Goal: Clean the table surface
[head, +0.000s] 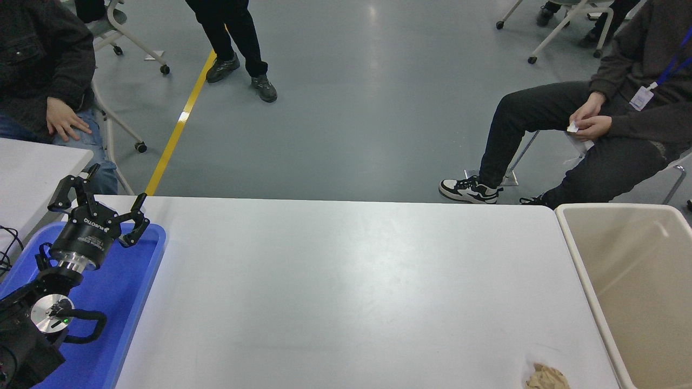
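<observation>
The table surface (pixel 346 281) is a wide white top that fills the lower part of the head view. A crumpled brown paper ball (pixel 547 376) lies on it at the front right edge of the picture, near the bin. My left gripper (pixel 111 189) is open and empty, parked at the lower left above the blue tray (pixel 127 286). My right arm and gripper are out of view.
A beige plastic bin (pixel 586 270) stands against the table's right end. A smaller white table (pixel 32 167) is at the left. People sit at the far left and far right beyond the table, and one stands at the top.
</observation>
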`<move>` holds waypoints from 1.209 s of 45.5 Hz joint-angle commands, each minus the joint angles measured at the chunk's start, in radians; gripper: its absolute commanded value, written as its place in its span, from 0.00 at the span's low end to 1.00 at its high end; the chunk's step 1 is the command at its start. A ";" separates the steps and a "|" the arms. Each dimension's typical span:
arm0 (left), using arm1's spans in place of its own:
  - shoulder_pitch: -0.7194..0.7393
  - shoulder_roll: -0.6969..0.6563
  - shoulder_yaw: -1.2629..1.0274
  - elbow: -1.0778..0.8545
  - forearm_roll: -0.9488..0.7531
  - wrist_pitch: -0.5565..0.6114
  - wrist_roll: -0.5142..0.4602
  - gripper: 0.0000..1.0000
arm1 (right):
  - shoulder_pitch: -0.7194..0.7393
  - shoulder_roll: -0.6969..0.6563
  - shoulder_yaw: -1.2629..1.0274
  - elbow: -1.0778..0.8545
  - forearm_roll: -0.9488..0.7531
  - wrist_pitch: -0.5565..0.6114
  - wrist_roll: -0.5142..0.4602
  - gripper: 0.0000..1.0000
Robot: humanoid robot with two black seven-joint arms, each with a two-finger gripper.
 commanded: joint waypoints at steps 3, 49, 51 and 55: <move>0.000 0.000 -0.001 0.000 -0.001 0.000 0.000 1.00 | -0.014 0.083 0.075 0.131 0.184 0.065 0.119 1.00; 0.000 0.000 0.000 0.000 -0.001 0.000 0.001 1.00 | -0.020 0.237 0.177 0.338 0.083 0.042 0.291 1.00; 0.000 0.000 0.000 0.000 0.000 0.000 0.001 1.00 | -0.021 0.235 0.177 0.340 0.083 0.037 0.291 1.00; 0.000 0.000 0.000 0.000 0.000 0.000 0.001 1.00 | -0.024 0.214 0.180 0.358 0.083 0.022 0.285 1.00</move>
